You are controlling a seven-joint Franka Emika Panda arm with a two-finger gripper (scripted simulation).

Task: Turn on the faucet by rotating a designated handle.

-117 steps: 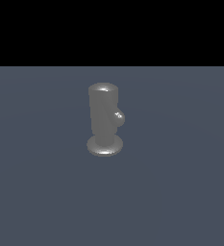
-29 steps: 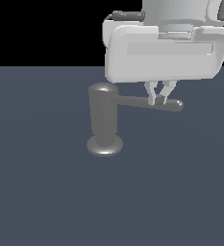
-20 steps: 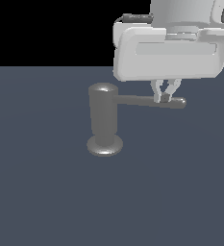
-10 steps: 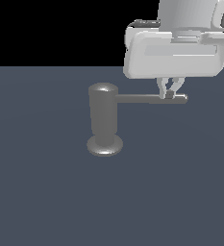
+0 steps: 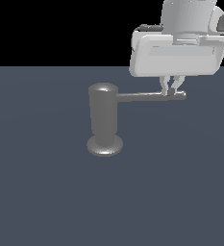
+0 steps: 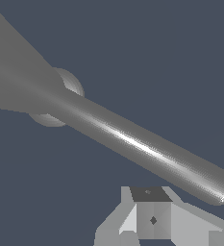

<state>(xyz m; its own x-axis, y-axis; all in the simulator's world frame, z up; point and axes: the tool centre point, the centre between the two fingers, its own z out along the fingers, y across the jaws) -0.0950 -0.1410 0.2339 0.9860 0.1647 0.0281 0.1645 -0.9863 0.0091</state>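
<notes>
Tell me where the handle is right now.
In the exterior view the handle juts level from the faucet top toward that view's right, its tip at the gripper.

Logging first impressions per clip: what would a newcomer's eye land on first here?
The big pale tool at the exterior view's upper right, its fingertips at the far end of the handle. Next, the grey faucet standing mid-scene, the handle jutting sideways from near its top.

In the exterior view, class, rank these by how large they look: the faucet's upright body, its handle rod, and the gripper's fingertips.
1. Faucet body, thickest and bulkiest.
2. Handle, roughly as long as the body is tall, far thinner.
3. Gripper fingertips, smallest, though their distance from the camera is uncertain.
</notes>
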